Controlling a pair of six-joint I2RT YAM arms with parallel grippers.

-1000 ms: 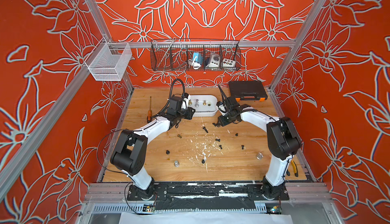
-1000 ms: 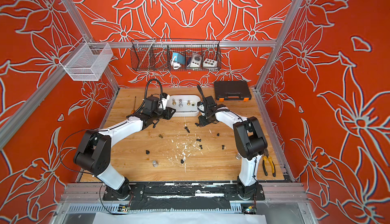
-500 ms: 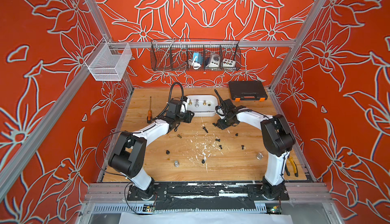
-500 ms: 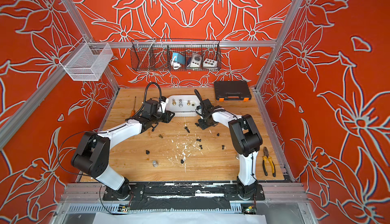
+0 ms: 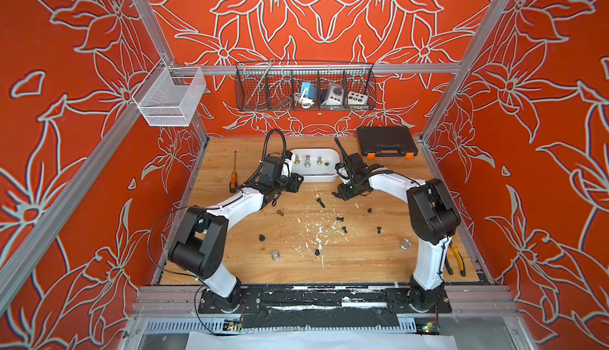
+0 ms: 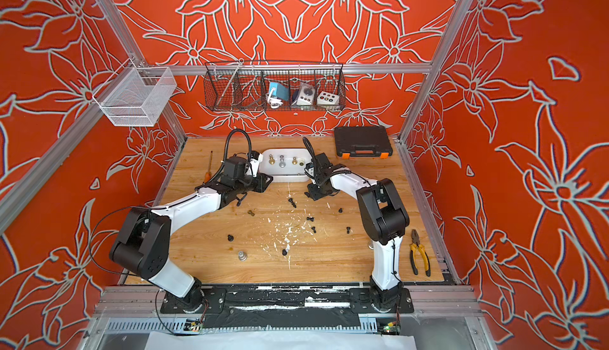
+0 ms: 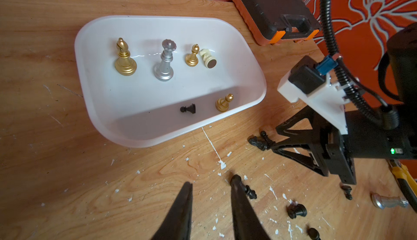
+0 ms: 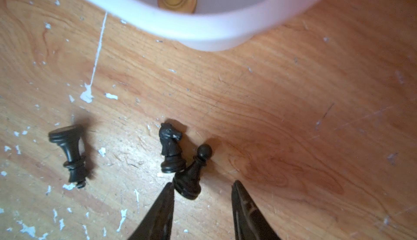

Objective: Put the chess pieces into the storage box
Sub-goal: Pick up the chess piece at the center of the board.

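Box [image 7: 144,137]: far edge of bench [image 5: 230,266], middle. Contents: six pieces [image 7: 125,62]. Outstanding: about a dozen loose on bench. Left gripper [image 7: 211,180]: fingers narrow, empty. Right gripper [image 8: 203,183]: fingers apart astride black pawn [image 8: 191,175], unclamped.

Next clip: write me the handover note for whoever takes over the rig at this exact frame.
Left gripper: open, empty, over the table on the near side of the storage box.
Right gripper: open, jaws either side of a black pawn on the table, not clamped; a black knight is beside it.
Done: six chess pieces in the box, including a silver queen and a cream knight.
To do: about a dozen on the table, mostly small black, plus two silver pieces toward the front.
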